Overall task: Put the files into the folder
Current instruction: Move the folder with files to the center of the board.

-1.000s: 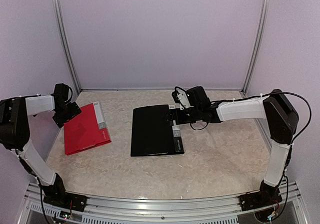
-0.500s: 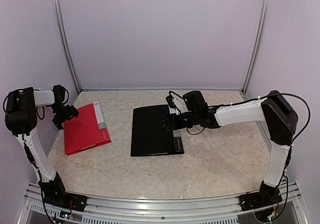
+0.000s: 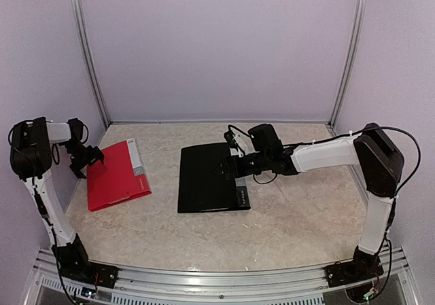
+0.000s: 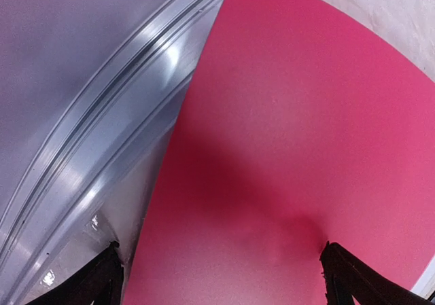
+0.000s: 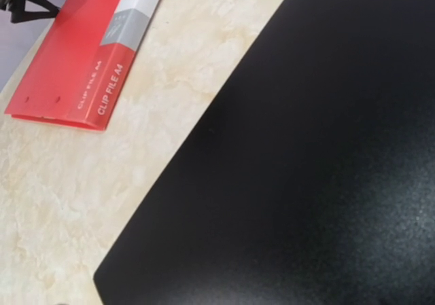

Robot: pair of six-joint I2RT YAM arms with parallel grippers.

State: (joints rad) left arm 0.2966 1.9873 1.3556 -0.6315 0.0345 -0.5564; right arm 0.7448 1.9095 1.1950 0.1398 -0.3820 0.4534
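Top external, left hand spread empty over red folder, right hand likewise above black folder.

Left arm folded upright, left black two-finger gripper jaws spread wide. Right arm extended leftward, right black two-finger gripper likewise wide.

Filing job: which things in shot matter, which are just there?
Job: red clip file; black folder; left fingers, open over the red file; right fingers, over the black folder. No paper sheets visible.
Just there: marbled table; metal frame rails.
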